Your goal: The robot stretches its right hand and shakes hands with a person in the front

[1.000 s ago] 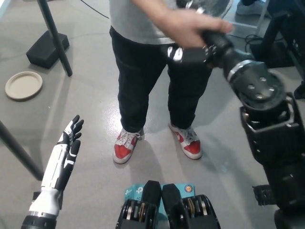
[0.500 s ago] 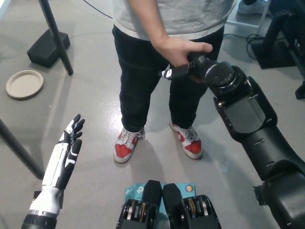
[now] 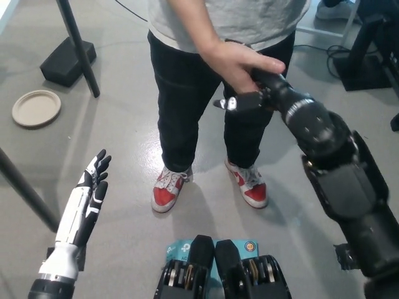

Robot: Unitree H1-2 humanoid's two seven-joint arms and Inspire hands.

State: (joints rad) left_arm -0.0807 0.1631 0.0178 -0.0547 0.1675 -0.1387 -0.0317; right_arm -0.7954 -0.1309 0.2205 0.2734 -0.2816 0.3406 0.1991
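Now, right hand (image 3: 249, 99) in person's hand (image 3: 240, 62), pointing left

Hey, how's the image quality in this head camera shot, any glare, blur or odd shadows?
Head view: even, soft lighting; a pale sheen on the grey floor by the person's shoes; faint shadows beneath them; slight motion blur where the person's hand clasps the right hand; the resting left hand is sharp.

One head camera looks steeply down at the floor (image 3: 124, 124).
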